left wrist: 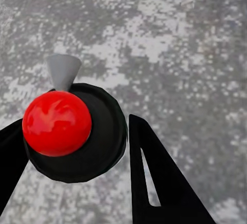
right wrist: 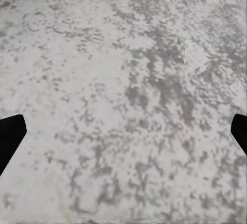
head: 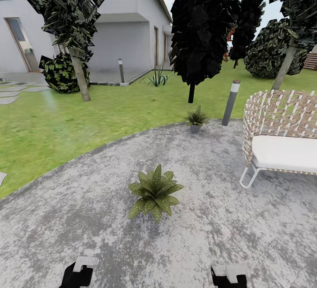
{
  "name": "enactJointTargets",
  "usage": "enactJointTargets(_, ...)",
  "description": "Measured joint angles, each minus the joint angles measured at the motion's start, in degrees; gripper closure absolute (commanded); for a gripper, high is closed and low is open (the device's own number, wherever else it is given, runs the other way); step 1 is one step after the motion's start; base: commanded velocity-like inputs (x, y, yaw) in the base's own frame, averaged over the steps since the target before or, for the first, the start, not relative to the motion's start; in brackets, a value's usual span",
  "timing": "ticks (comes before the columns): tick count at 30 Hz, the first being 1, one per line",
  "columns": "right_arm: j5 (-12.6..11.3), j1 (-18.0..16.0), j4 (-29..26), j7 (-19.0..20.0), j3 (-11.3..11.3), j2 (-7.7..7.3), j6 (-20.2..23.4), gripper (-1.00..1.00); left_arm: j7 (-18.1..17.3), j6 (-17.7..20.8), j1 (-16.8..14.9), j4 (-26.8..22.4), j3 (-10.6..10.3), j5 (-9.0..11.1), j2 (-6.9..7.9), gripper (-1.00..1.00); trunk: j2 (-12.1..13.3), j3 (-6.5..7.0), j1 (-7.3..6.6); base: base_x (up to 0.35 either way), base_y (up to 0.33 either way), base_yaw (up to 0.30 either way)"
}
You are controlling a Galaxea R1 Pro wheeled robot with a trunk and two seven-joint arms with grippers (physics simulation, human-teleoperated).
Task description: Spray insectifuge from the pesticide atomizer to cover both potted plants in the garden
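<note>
Head view, near potted plant: stands in the middle of the round grey stone patio, ahead of both arms.
Head view, far potted plant: at the patio's far edge beside the lawn, near a grey bollard lamp.
Head view, seat: woven sofa with a white cushion, on the right of the patio.
Head view, hands: left hand and right hand just show at the lower edge; their state cannot be told here.
Left wrist view, left hand: closed around the pesticide atomizer, a black finger on each side of it.
Left wrist view, pesticide atomizer: seen end-on as a dark round body with a red ball and a pale grey cone nozzle, held above the patio stone.
Right wrist view, right hand: spread wide, fingertips at opposite edges, bare patio stone between them.
</note>
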Motion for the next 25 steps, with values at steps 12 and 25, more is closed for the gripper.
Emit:
enactJointTargets(12, 0.0, 1.2, 0.0, 0.0, 0.0, 0.00, 0.0, -1.00, 0.0, 0.0, 0.6, -0.1, 0.0, -0.2, 0.05, 1.00, 0.0, 0.00, 0.00, 0.000, 0.000, 0.000)
enactJointTargets(25, 0.0, 1.2, 0.0, 0.0, 0.0, 0.00, 0.0, -1.00, -0.1, 0.0, 0.7, 0.0, 0.0, -0.4, 0.53, 1.00, 0.0, 0.00, 0.00, 0.000, 0.000, 0.000)
